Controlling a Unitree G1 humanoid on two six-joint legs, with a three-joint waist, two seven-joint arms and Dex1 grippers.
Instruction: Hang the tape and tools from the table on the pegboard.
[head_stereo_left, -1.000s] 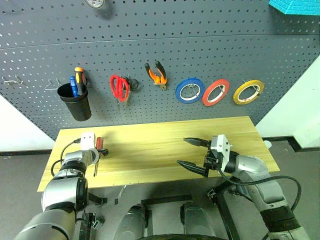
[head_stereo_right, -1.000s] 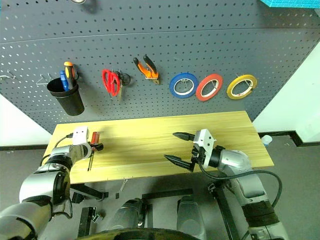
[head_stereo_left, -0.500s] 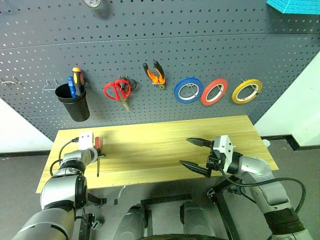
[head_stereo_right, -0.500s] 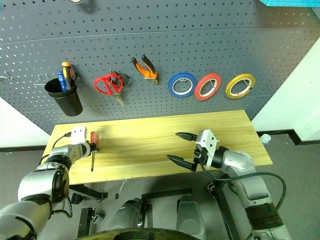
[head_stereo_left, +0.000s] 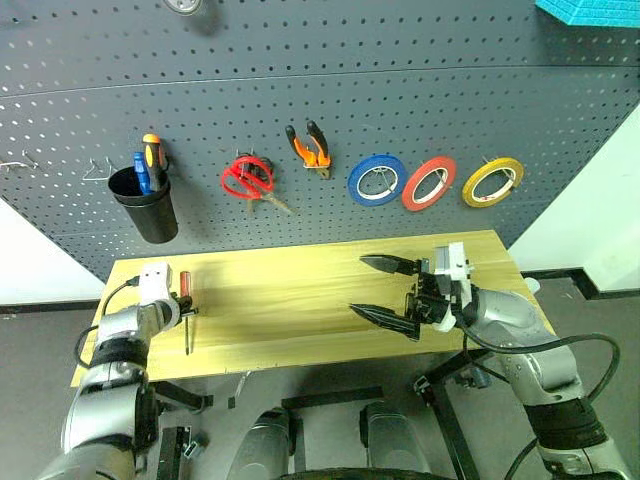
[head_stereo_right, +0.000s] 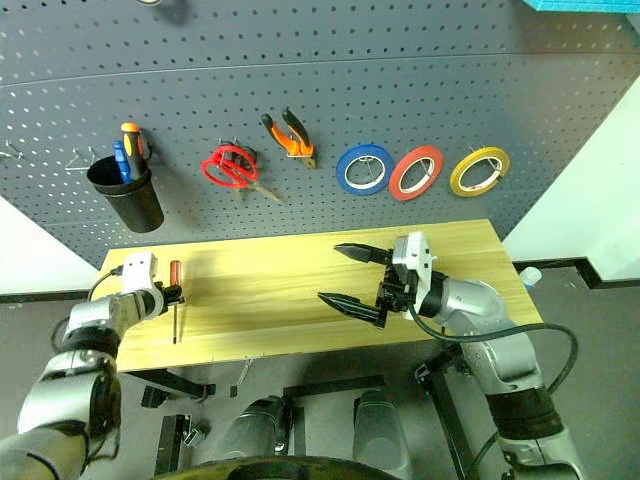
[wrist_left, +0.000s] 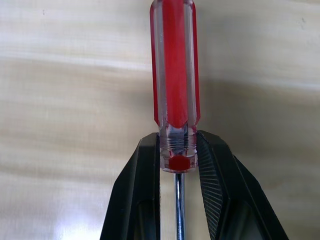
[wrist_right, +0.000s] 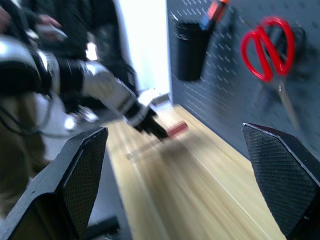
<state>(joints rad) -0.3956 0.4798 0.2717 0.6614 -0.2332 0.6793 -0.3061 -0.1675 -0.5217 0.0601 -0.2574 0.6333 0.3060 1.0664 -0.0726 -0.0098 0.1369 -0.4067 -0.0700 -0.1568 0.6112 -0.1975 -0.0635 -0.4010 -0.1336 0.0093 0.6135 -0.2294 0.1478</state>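
Left gripper (wrist_left: 179, 150) clenched on screwdriver (wrist_left: 175, 82) at handle base; best tipped shaft down, carried toward pegboard (head_stereo_left: 330, 90) cup slowly.

1. The table (head_stereo_left: 300, 300) is lying bare between the left gripper (head_stereo_left: 181, 312) and right gripper (head_stereo_left: 385, 290).
2. Red scissors (head_stereo_left: 249, 178), pliers (head_stereo_left: 311, 146), a black cup (head_stereo_left: 146, 203) and three tape rolls are crowding the pegboard (head_stereo_left: 300, 90).

Even bright light, soft shadow on the table (head_stereo_left: 300, 290), right wrist view motion-blurred, scissors (wrist_right: 265, 47) smeared
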